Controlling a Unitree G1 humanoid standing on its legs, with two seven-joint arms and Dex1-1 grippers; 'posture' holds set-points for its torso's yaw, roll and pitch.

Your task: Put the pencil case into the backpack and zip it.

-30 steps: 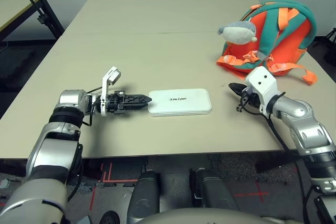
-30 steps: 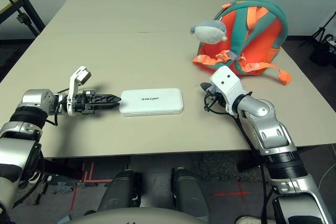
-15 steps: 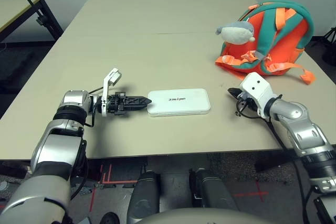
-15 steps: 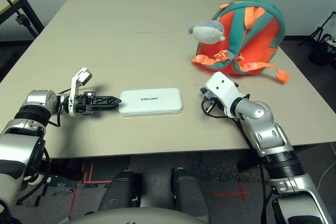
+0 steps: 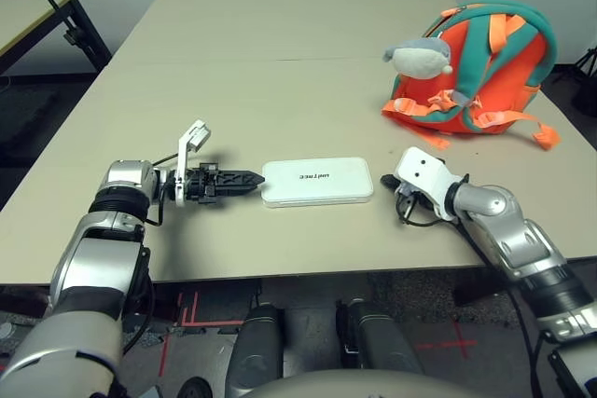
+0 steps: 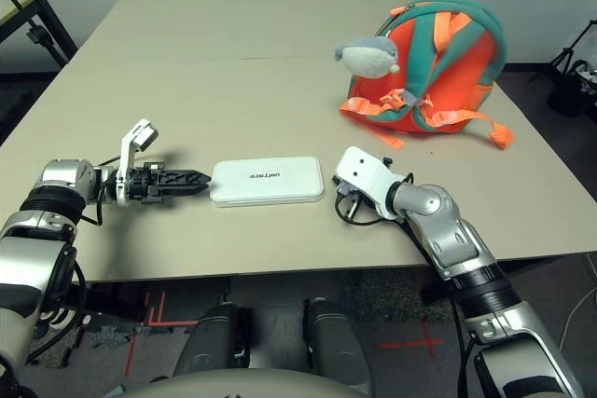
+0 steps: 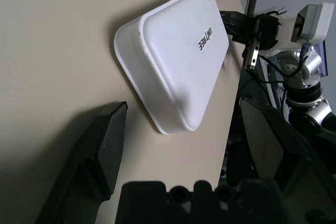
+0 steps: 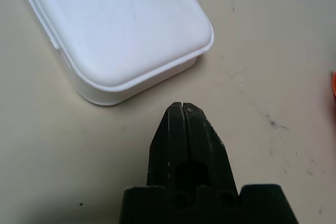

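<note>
The white pencil case lies flat near the table's front edge, lettering up. My left gripper rests on the table at the case's left end. It is open, with its fingers spread wide and the case's end just ahead of them. My right gripper is shut and empty, its tip a short way off the case's right end. The orange backpack with teal straps stands at the back right, a grey plush toy on its front. Neither gripper touches it.
The beige table stretches bare behind the case. Orange webbing straps trail from the backpack toward the right edge. Another table stands off to the far left, and dark gear sits on the floor at the right.
My right arm has swung left across the table, bringing its shut gripper from beside the backpack to the case's right end. The left gripper has stayed put.
</note>
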